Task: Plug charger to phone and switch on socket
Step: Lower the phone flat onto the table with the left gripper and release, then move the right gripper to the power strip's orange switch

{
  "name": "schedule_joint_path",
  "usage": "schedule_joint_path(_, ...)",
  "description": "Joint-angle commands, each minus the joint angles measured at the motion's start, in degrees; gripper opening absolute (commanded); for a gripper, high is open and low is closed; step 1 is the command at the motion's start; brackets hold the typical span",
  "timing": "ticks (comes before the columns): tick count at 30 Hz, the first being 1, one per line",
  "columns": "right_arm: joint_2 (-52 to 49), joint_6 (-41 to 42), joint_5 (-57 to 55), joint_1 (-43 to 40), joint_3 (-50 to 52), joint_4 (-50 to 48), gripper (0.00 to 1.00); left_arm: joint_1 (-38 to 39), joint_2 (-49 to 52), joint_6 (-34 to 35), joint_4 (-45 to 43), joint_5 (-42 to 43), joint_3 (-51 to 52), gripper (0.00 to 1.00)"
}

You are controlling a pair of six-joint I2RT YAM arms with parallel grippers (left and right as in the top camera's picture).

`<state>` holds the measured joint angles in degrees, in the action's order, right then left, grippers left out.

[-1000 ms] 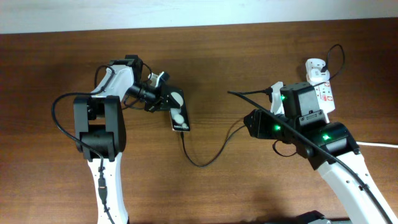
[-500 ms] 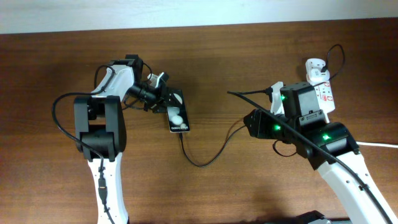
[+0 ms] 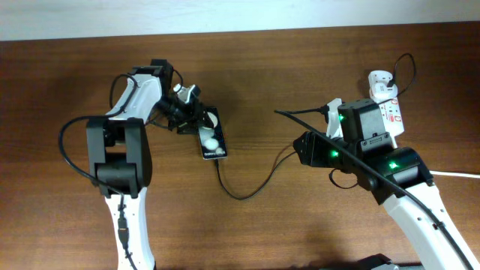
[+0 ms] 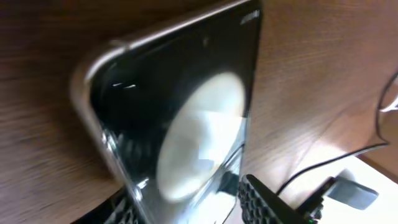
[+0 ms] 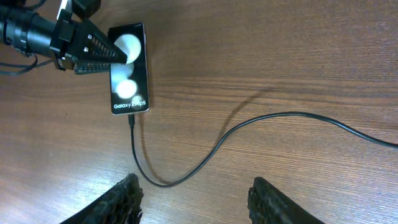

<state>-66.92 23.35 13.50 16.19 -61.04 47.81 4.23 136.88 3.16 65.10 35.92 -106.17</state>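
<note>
Left claw (image 5: 121, 59) sits low over the bench (image 3: 300, 60), reaching in from the left onto the far end of the phone (image 3: 212, 140). Its tips are at the phone's left edge, over the upper white spot. In the left wrist view the fingers (image 4: 264, 202) show apart, with the phone's glossy face filling the space beyond them. I cannot tell whether they pinch it or only rest against it. The phone lies left of centre, spotted face up, white lettering at its near end.

Charger (image 5: 217, 146): the small plug meets the phone's near end and I read it as seated, though the joint is tiny. The thin black lead dips toward the near edge, curves right and up, then passes under the right arm.

Right claw (image 5: 194, 186) hangs above the bench, released, fingers wide with nothing between them, well apart from the phone.

Socket (image 3: 391, 112) lies far right, partly covered by the right arm, with a white adapter (image 3: 381, 81) at its far end. I cannot tell the switch position. A thick white cord (image 3: 459, 174) exits right.
</note>
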Motion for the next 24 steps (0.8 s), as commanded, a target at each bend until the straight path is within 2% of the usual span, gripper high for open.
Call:
schedule_joint_path(1, 0.0, -0.5, -0.7, 0.3, -1.0, 0.0, 0.58, -0.5, 3.0, 0.7, -0.6, -18.9, 1.2, 0.52)
schedule_joint_path(5, 0.0, -0.7, -0.7, 0.3, -1.0, 0.1, 0.58, -0.5, 3.0, 0.8, -0.7, -20.2, 1.2, 0.55)
schedule_joint_path(7, 0.0, -0.7, -0.7, 0.3, -1.0, 0.2, 0.59, -0.5, 3.0, 3.7, -0.7, -24.5, 1.2, 0.56)
schedule_joint_path(14, 0.0, -0.6, -0.7, 0.3, -1.0, 1.5, 0.59, -2.3, -0.6, 3.7, 1.4, -24.9, -2.1, 0.57)
schedule_joint_path(17, 0.0, -0.6, -0.7, 0.3, -1.0, 1.5, 0.59, -2.6, -7.8, 3.7, 1.5, -24.8, -2.5, 0.59)
schedule_joint_path(24, 0.0, -0.4, 1.7, -1.8, -1.8, 4.4, 0.59, -2.5, -32.0, 3.7, 1.6, -24.8, -2.5, 0.6)
